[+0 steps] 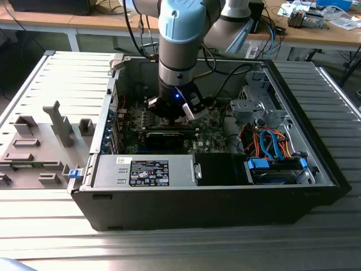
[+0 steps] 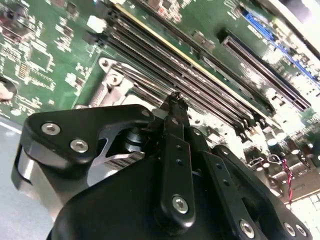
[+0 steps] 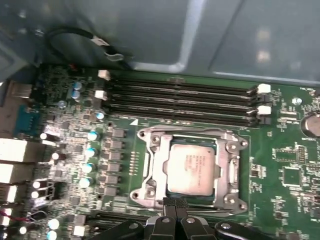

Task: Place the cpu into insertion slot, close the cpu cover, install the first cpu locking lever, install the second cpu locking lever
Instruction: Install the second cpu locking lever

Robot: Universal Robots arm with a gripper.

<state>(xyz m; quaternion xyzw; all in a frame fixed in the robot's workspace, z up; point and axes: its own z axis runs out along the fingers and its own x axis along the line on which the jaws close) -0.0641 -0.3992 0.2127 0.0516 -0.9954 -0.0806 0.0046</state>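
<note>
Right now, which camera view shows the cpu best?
The first wrist view: the cpu lies flat in the insertion slot, its silvery top facing the camera. In the exterior view the arm stands over that spot on the board. In the second wrist view the pincer blocks it.

The exterior view looks down at me from high and well back, taking in the whole open case (image 1: pixel 225 186) on the slatted table (image 1: pixel 169 248) and my arm (image 1: pixel 180 39) reaching into it. The first wrist view rides close above the board (image 3: pixel 295 200), looking almost straight down on the socket (image 3: pixel 190 167), with my fingertips (image 3: pixel 174 204) at its edge. The second wrist view sits lower and nearer, peering along my gripper (image 2: pixel 175 97) at a steep slant across the board (image 2: pixel 45 45). Both wrist views share the long memory slots (image 3: pixel 180 102) (image 2: pixel 165 55) beside the socket.
</note>
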